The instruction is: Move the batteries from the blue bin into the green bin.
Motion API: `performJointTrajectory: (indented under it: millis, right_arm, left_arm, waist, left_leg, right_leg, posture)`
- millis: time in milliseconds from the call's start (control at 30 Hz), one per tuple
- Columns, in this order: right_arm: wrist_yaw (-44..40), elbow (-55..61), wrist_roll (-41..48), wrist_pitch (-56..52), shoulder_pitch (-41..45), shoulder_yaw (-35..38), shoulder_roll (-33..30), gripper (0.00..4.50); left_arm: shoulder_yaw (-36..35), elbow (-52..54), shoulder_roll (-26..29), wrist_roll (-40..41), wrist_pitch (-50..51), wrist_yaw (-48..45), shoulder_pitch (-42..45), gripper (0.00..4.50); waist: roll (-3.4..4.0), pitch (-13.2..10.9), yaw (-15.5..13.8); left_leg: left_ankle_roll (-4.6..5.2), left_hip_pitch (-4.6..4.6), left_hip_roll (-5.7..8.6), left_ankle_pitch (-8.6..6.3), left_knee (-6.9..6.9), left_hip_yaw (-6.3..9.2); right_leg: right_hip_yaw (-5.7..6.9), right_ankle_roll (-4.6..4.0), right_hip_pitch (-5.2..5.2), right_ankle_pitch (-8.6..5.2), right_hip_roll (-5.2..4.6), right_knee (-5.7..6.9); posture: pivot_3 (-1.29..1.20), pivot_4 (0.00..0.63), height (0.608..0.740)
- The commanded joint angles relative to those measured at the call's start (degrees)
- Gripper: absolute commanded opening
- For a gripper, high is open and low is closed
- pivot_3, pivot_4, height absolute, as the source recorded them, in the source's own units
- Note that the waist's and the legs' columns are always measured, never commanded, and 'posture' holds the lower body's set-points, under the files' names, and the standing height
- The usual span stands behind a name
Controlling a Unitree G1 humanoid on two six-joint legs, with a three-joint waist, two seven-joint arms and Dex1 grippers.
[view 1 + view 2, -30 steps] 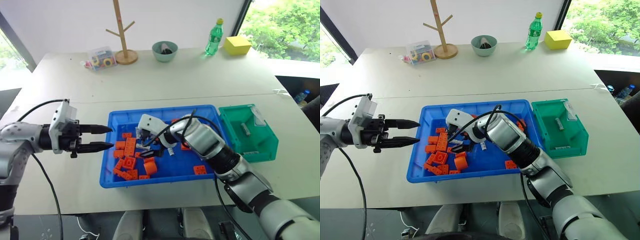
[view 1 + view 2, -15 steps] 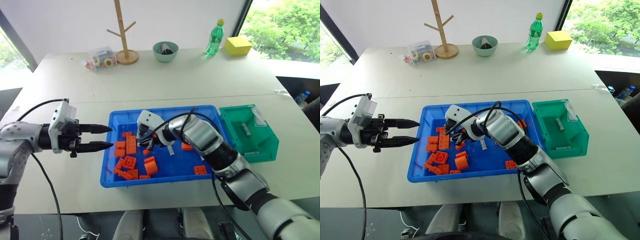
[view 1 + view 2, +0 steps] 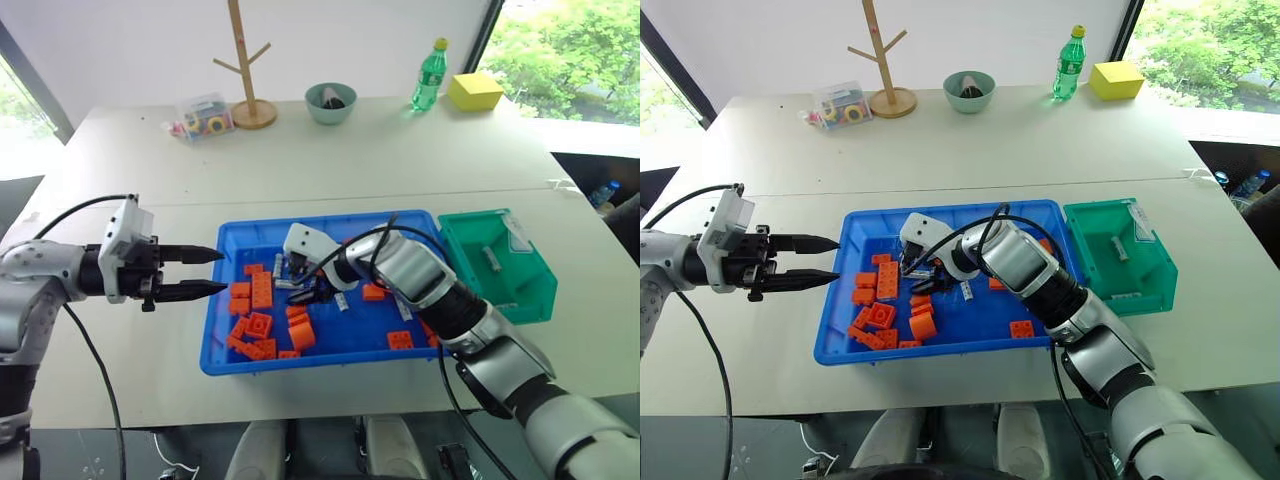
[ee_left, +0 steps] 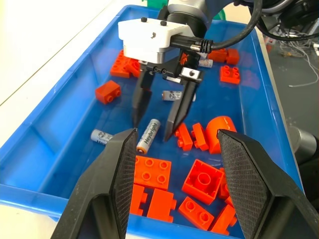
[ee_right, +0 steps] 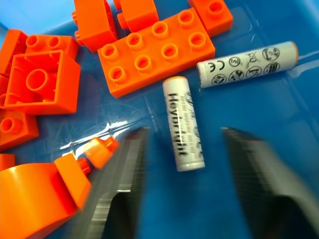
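From the head cameras: a pale table stands against a white wall, with window glass and green trees at both far corners. The blue bin sits at the table's near edge, scattered with orange bricks. The green bin stands just beside the blue bin on the robot's right, with two batteries lying inside. Far beyond the blue bin are a wooden peg stand, a clear box of coloured rings, a pale green bowl, a green bottle and a yellow block. The left gripper hovers level just outside the blue bin's left wall, its two fingers about half open and holding nothing. The right gripper reaches down into the middle of the blue bin.

From the left wrist camera: the right gripper's fingers are spread apart and empty, tips near the floor of the blue bin, straddling a white battery that lies flat between them. Two more batteries lie nearby, one toward the bin wall and one behind the fingers.

From the right wrist camera: the battery between the fingers carries black lettering reading roughly "Hoybright". A second battery just beside it shows a row of round symbols, among them a CE mark and a crossed-out wheeled bin.
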State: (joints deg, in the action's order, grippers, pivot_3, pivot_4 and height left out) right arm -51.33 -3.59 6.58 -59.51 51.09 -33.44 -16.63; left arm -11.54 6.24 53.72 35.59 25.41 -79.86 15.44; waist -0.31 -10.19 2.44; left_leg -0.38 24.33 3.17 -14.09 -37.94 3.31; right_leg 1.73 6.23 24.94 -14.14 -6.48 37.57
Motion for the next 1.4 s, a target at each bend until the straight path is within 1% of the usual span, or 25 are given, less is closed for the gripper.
performJointTrajectory:
  millis: [33,100,200,300,367,533,600,633,700,767,833,900,1000,1067,1133,1200,1267,1333,1400]
  right_arm:
    - [0.58,-0.15,-0.05,0.77,0.88,-0.22,1.18,3.7]
    - [0.93,-0.9,-0.2,1.26,0.77,-0.16,1.63,3.7]
    - [1.34,-1.72,-0.7,2.47,0.35,-0.41,1.77,2.82]
    - [1.34,-1.58,-1.07,3.15,0.0,-0.71,1.44,1.31]
    - [1.22,-0.99,-1.1,3.12,-0.03,-0.69,1.14,0.42]
    - [0.2,1.86,0.1,1.05,0.59,0.22,-0.3,0.42]
    - [-0.07,3.21,0.52,0.14,0.86,0.83,-1.04,0.34]
    - [-0.17,3.98,0.76,-0.41,0.96,1.21,-1.39,0.34]
    - [-0.28,5.54,1.49,-1.82,1.38,2.17,-2.22,0.34]
    - [-0.35,7.14,2.36,-3.02,2.05,3.3,-3.17,0.34]
    - [-0.26,9.64,3.65,-4.92,3.13,6.32,-4.96,0.34]
    - [-0.53,13.02,5.05,-6.69,3.64,10.48,-8.8,0.34]
    - [-1.45,17.64,7.13,-9.76,3.66,18.29,-17.49,0.34]
    - [-1.85,18.86,8.01,-11.05,3.21,23.59,-24.02,0.34]
    - [-1.97,19.25,8.36,-11.22,1.77,27.36,-30.33,0.34]
    - [-2.88,20.28,7.94,-8.94,-2.41,29.99,-37.47,0.34]
    - [-3.43,21.66,9.2,-9.76,-6.36,32.86,-41.8,0.34]
    - [-3.15,22.94,10.17,-10.87,-11.73,36.34,-44.5,0.34]
    - [-2.02,24.24,10.74,-11.36,-16.71,38.91,-45.13,0.34]
  left_arm:
    - [-0.51,0.21,0.51,0.22,-0.84,-0.57,0.64,2.64]
    - [-0.53,0.23,0.59,0.23,-0.77,-0.64,0.64,2.64]
    - [-0.57,0.22,0.64,0.22,-0.78,-0.64,0.67,2.64]
    - [-0.62,0.22,0.62,0.23,-0.74,-0.55,0.74,2.64]
    - [-0.61,0.2,0.63,0.26,-0.68,-0.58,0.68,2.64]
    - [0.09,0.13,1.12,0.9,1.04,-1.53,0.66,2.64]
    - [0.25,-0.2,1.17,1.18,2.12,-1.63,1.15,3.18]
    - [0.32,-0.32,1.2,1.26,2.5,-1.76,1.36,3.52]
    - [0.61,-0.6,1.23,1.23,2.92,-2.18,1.83,4.44]
    - [0.92,-0.93,1.03,0.45,2.34,-2.12,2.4,4.44]
    - [1.32,-1.11,1.08,0.56,2.87,-2.63,2.77,4.44]
    - [1.58,-0.99,1.17,0.82,3.43,-2.93,3.04,4.44]
    - [1.36,-0.74,1.25,0.43,2.68,-3.13,2.88,4.44]
    - [1.08,-1.04,0.84,-0.78,0.41,-2.8,2.53,4.44]
    - [0.94,-1.32,0.87,-1.1,-0.36,-2.85,2.1,4.44]
    - [0.44,-1.68,1.07,-0.9,-0.6,-3.06,1.85,4.44]
    - [-0.19,-2.29,1.48,-0.75,-0.63,-3.24,1.88,4.44]
    - [-0.77,-3.7,1.84,-1.16,-1.22,-3.09,2.41,4.44]
    - [-1.19,-4.91,1.83,-1.46,-1.86,-2.68,3.01,4.44]
  waist:
    - [0.0,0.0,0.01]
    - [0.0,0.0,-0.01]
    - [0.0,0.0,-0.01]
    - [0.0,0.0,-0.01]
    - [0.0,0.0,-0.02]
    - [0.0,0.0,-0.05]
    - [0.0,0.0,-0.11]
    - [0.0,0.0,-0.1]
    - [0.0,0.0,-0.1]
    - [0.0,0.0,-0.09]
    - [0.01,-0.01,-0.09]
    - [0.01,-0.02,-0.16]
    - [0.01,-0.02,-0.95]
    - [0.02,-0.05,-1.66]
    - [0.01,-0.05,-1.9]
    - [0.0,-0.05,-1.85]
    - [0.0,-0.05,-1.78]
    - [0.01,-0.05,-1.46]
    - [0.02,-0.06,-1.37]
  left_leg:
    - [0.0,0.0,0.0,0.0,0.0,0.0]
    - [0.0,0.0,0.0,0.0,0.0,0.0]
    - [0.0,0.0,0.0,0.0,0.0,0.0]
    - [0.0,0.0,0.0,0.0,0.0,0.0]
    - [0.0,0.0,0.0,0.0,0.0,0.0]
    - [0.0,0.0,0.0,0.0,0.0,0.0]
    - [0.0,0.01,0.01,0.0,0.0,0.0]
    - [0.0,0.01,0.01,0.0,0.0,0.0]
    - [0.0,0.02,0.0,0.0,0.0,0.0]
    - [0.0,0.02,0.01,0.0,0.0,0.0]
    - [0.0,0.02,0.0,0.0,0.0,0.0]
    - [0.01,0.05,0.01,0.0,0.0,0.0]
    - [0.04,0.07,0.02,-0.02,-0.01,0.0]
    - [0.08,0.08,0.02,-0.04,-0.01,-0.02]
    - [0.15,0.09,0.02,-0.08,-0.01,-0.02]
    - [0.2,0.09,0.01,-0.11,-0.01,-0.03]
    - [0.3,0.08,0.01,-0.17,-0.01,-0.05]
    - [0.33,0.08,0.0,-0.19,-0.01,-0.12]
    - [0.35,0.06,-0.04,-0.2,-0.01,-0.17]
  right_leg:
    - [0.0,0.0,0.0,0.0,0.0,0.0]
    - [0.0,0.0,0.0,0.0,0.0,0.0]
    - [0.0,0.0,0.0,0.0,0.0,0.0]
    - [0.0,0.0,0.01,0.0,0.0,0.0]
    - [0.0,0.0,0.0,0.0,0.0,0.0]
    - [0.0,0.0,0.0,0.0,0.0,0.0]
    - [0.0,0.0,0.0,0.0,0.0,-0.01]
    - [0.0,0.0,-0.01,0.0,0.0,-0.01]
    - [0.0,0.0,0.01,0.0,0.0,-0.01]
    - [0.0,0.0,0.0,0.0,0.0,-0.01]
    - [0.01,0.0,0.01,0.0,-0.01,-0.01]
    - [0.0,0.0,0.04,0.0,0.0,0.0]
    - [0.03,0.01,0.0,0.0,-0.03,-0.09]
    - [0.04,0.02,-0.03,0.0,-0.03,-0.18]
    - [0.07,0.02,-0.08,0.0,-0.06,-0.25]
    - [0.09,0.02,-0.11,0.0,-0.08,-0.33]
    - [0.1,0.02,-0.16,-0.01,-0.12,-0.39]
    - [0.1,0.03,-0.15,-0.01,-0.25,-0.4]
    - [0.08,0.03,-0.15,-0.01,-0.27,-0.38]
  posture:
    - [0.0,0.15,0.703]
    - [0.0,0.15,0.703]
    - [0.0,0.15,0.703]
    - [0.0,0.15,0.703]
    - [0.0,0.15,0.703]
    - [0.0,0.15,0.703]
    - [0.0,0.15,0.703]
    - [0.0,0.15,0.703]
    - [0.0,0.15,0.703]
    - [0.0,0.15,0.703]
    - [0.0,0.15,0.703]
    - [0.0,0.15,0.703]
    - [0.0,0.15,0.703]
    - [0.0,0.15,0.703]
    - [0.0,0.15,0.703]
    - [0.0,0.15,0.703]
    - [0.0,0.15,0.703]
    - [0.0,0.15,0.703]
    - [0.0,0.15,0.703]
